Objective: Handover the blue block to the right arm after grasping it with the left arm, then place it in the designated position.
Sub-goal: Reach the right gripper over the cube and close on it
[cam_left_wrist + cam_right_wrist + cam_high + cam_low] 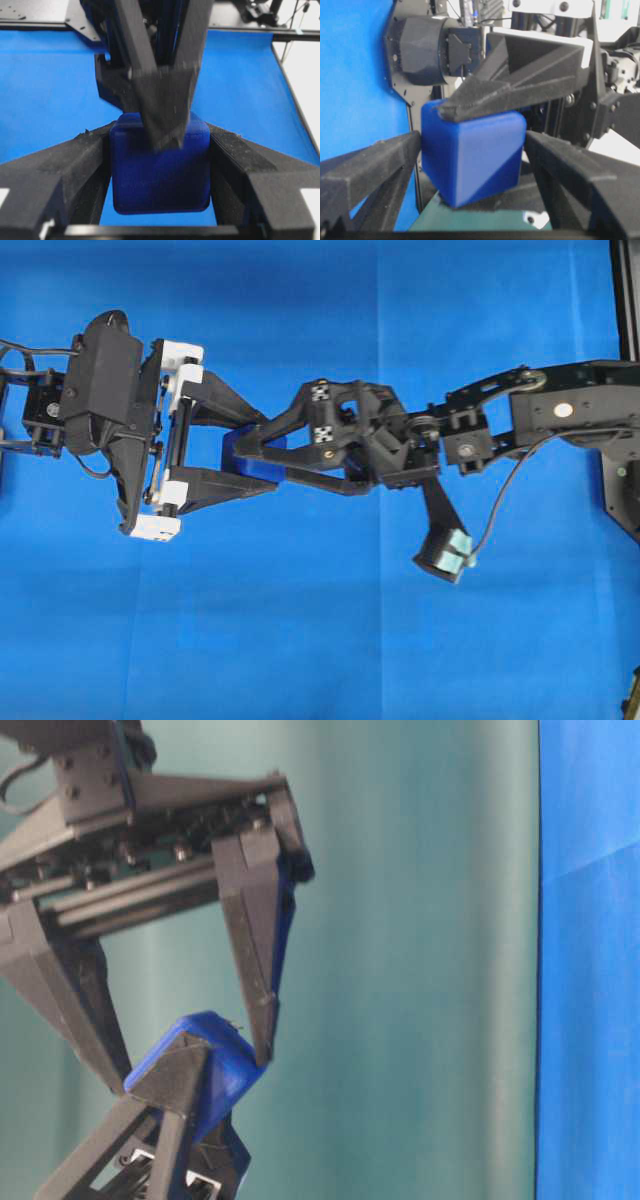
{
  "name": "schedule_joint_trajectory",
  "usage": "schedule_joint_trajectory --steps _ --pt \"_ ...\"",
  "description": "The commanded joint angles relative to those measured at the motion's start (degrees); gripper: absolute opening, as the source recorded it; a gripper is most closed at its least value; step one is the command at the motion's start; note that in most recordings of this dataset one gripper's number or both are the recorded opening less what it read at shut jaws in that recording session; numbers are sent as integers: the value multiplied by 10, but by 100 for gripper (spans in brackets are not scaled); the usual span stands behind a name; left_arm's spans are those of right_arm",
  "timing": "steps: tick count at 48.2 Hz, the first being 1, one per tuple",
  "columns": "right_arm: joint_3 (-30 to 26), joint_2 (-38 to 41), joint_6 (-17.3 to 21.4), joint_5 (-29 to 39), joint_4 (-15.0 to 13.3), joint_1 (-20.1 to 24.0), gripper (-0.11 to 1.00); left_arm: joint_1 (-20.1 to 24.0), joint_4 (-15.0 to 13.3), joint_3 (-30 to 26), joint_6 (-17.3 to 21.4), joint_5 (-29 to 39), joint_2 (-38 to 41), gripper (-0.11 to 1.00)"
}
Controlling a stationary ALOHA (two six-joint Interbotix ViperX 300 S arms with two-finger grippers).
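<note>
The blue block (160,175) is a dark-blue cube with rounded edges, held in mid-air above the blue cloth. My left gripper (160,137), on white mounts, is shut on it, with a finger pressed against each side. In the overhead view the left gripper (262,453) points right and meets the right gripper (245,448), and the fingers hide most of the block. In the right wrist view the block (475,155) sits between the fingers of my right gripper (472,140). That gripper is open at full width and straddles the block closely. One right finger lies across the block's top. From table level the block (215,1055) shows between crossed fingers.
Blue cloth (320,640) covers the table under both arms. A black frame rail (628,300) runs along the right edge. The right wrist camera housing (445,555) hangs below the right arm. A teal backdrop (420,960) stands behind the grippers.
</note>
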Motion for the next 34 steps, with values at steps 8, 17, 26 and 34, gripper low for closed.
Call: schedule_joint_trajectory --steps 8,17,26,34 --pt "-27 2 2 -3 0 -1 97 -2 -1 -6 0 2 -6 49" --pt "-28 1 2 2 -1 -2 93 -2 -1 -6 3 4 -6 49" --pt "-29 1 3 24 -1 -2 51 -2 -1 -6 1 4 -6 49" --pt "-29 1 5 30 1 -1 44 -3 -1 -6 1 3 -6 49"
